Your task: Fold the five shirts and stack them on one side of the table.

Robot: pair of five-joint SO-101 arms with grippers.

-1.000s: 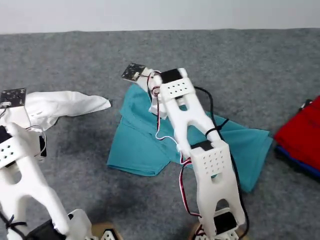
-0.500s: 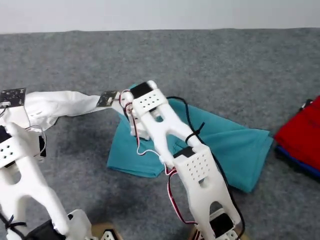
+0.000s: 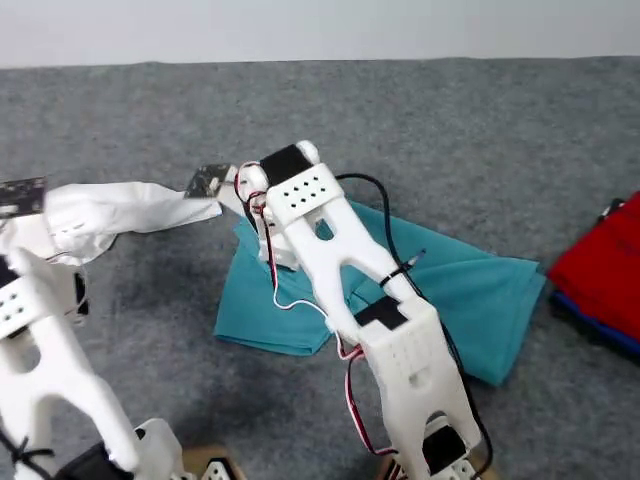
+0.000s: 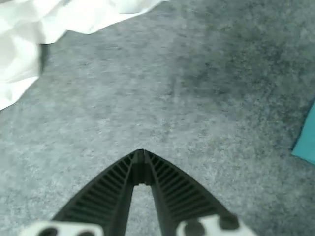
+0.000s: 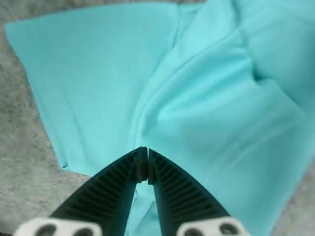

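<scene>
The right gripper (image 5: pixel 142 156) was pressed together over a fold of the teal shirt (image 3: pixel 480 290) mid-table. The left gripper (image 4: pixel 143 157), also closed, hung above grey carpet (image 4: pixel 197 88), on the near side of the white shirt (image 3: pixel 110 210) at left.

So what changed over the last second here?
The right arm swung left across the teal shirt, its wrist now near the sleeve of the white shirt; the teal shirt's far-left corner, in the open before, now lies under it. The right pincer is shut; no grip on cloth can be confirmed. The left arm, white shirt and folded pile stayed put.
</scene>
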